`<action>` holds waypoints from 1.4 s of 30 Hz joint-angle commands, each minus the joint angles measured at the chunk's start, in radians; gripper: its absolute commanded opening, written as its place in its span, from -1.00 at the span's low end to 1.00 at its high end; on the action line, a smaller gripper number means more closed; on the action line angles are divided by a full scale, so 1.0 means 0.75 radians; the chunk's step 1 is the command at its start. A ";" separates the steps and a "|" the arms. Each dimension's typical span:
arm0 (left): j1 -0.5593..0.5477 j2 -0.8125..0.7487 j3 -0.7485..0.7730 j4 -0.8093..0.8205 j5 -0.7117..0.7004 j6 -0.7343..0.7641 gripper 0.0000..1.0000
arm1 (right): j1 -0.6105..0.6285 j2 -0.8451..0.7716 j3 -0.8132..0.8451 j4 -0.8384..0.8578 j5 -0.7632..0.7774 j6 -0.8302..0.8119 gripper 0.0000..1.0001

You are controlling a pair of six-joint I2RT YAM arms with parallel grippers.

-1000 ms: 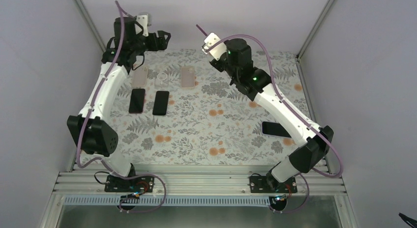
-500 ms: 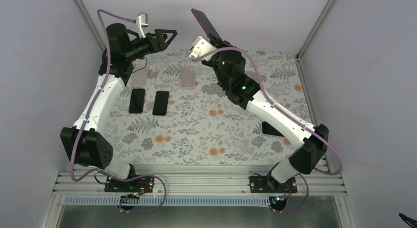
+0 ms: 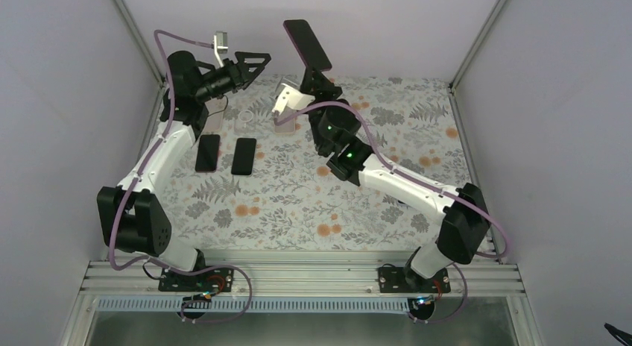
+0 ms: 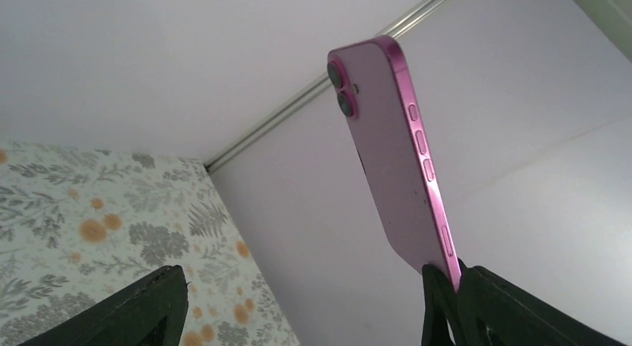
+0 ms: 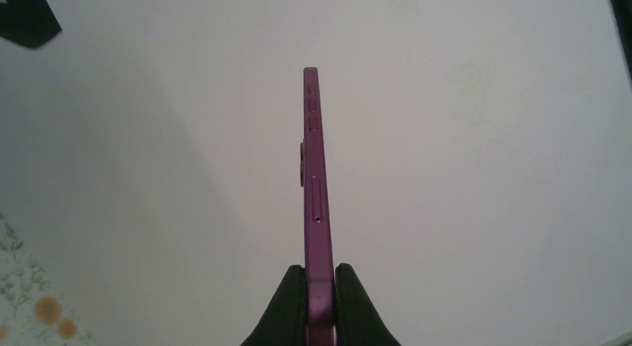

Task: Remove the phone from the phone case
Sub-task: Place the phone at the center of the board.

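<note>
Item: pink phone (image 3: 307,44), raised above desk (image 3: 447,137), lower end clamped in right jaws. Left jaws apart, near. Handling: case not discernible; approach top edge squarely, right grip firm.

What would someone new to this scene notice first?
A pink phone held high in the air, pinched by its bottom end in the right arm's fingers, over the far side of the floral table. The left arm's fingers hang wide open facing it, and two dark phones lie flat below on the table's left.
</note>
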 commanded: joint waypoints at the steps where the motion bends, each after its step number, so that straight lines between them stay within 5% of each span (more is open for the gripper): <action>1: -0.023 -0.054 -0.038 0.177 0.044 -0.105 0.79 | 0.042 0.023 -0.030 0.308 0.038 -0.190 -0.92; 21: -0.103 -0.037 -0.076 0.165 0.040 -0.111 0.66 | 0.127 0.102 -0.116 0.474 0.086 -0.395 -0.92; 42: -0.132 -0.019 -0.140 0.156 -0.007 -0.168 0.11 | 0.197 0.197 -0.223 0.708 0.127 -0.570 -0.92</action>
